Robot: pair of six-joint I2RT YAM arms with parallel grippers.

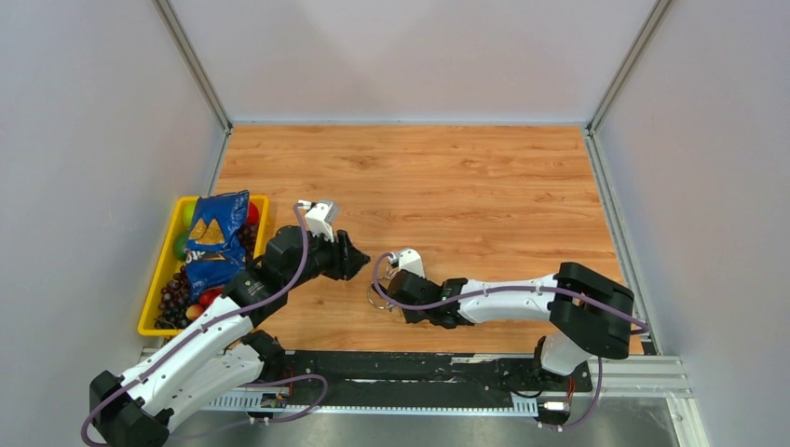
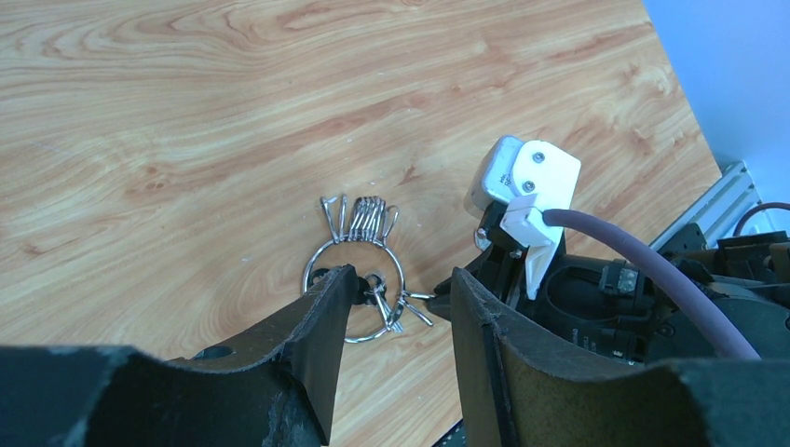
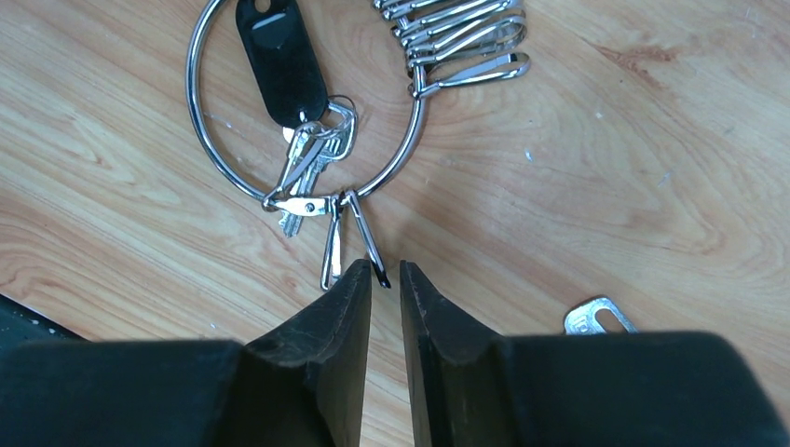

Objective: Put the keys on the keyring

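The keyring [image 3: 190, 93] is a thin silver wire ring lying flat on the wooden table, also seen in the top view [image 1: 378, 300] and the left wrist view [image 2: 403, 279]. On it hang a black-headed key [image 3: 279, 56], small silver keys [image 3: 312, 154], a bunch of wire clips [image 3: 461, 33] and one splayed clip [image 3: 359, 233]. My right gripper [image 3: 384, 267] is open by a narrow gap, with the clip's end at its tips. A plain silver key [image 3: 599, 317] lies loose beside its right finger. My left gripper [image 2: 402, 273] is partly open above the ring. No blue-headed key shows.
A yellow tray [image 1: 154, 298] with a blue snack bag [image 1: 216, 237] and fruit stands at the left edge. Grey walls enclose the table on three sides. The metal rail [image 1: 419, 372] runs along the near edge.
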